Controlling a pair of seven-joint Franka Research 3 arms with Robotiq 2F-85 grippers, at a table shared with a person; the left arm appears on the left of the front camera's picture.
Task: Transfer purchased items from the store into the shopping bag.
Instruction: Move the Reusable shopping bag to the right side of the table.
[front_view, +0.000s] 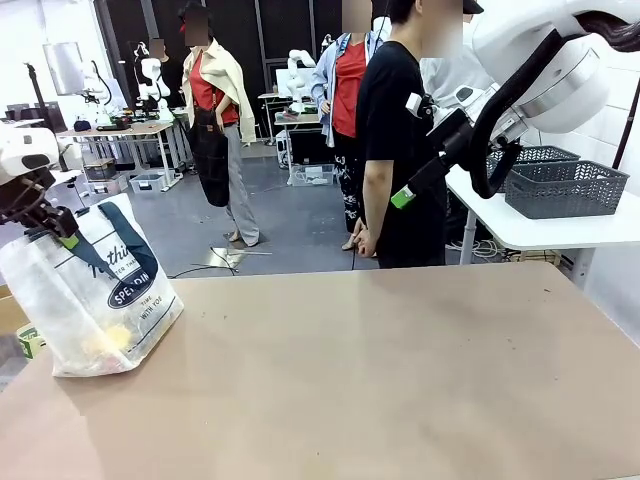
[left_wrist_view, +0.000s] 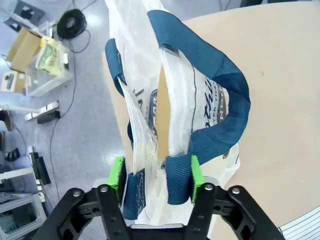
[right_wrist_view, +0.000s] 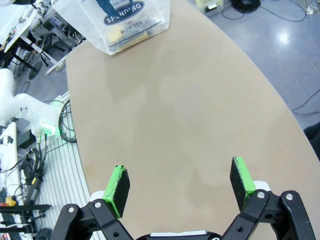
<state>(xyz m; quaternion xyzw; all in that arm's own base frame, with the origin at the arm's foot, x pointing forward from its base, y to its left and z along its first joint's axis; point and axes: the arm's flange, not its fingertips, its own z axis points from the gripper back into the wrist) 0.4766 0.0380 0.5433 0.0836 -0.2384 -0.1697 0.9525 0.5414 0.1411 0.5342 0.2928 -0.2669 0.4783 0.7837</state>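
a wide tan table (front_view: 380, 370) runs across a busy lab, with people standing past its far edge and grey mesh baskets (front_view: 565, 187) on a white side table behind them. the bag (front_view: 95, 290) is my landmark: it stands at the table's left end, close to the edge, and something yellow (front_view: 118, 338) shows through its plastic at the bottom, so i judge at least some of the goods are already inside.

my left gripper (left_wrist_view: 156, 172) sits right over the bag's mouth. its green pads (left_wrist_view: 196, 172) bracket the bases of the blue handles (left_wrist_view: 210, 75), one pad against a strap and the other just off it, so the jaws stand part open; whether they still pinch anything i cannot tell. the jaws are opening to let go of the handles, which i take to be the reason for the position.

my right gripper (right_wrist_view: 180, 187) hangs well away from the bag, high over the bare middle of the table, jaws wide and empty, out of the way.
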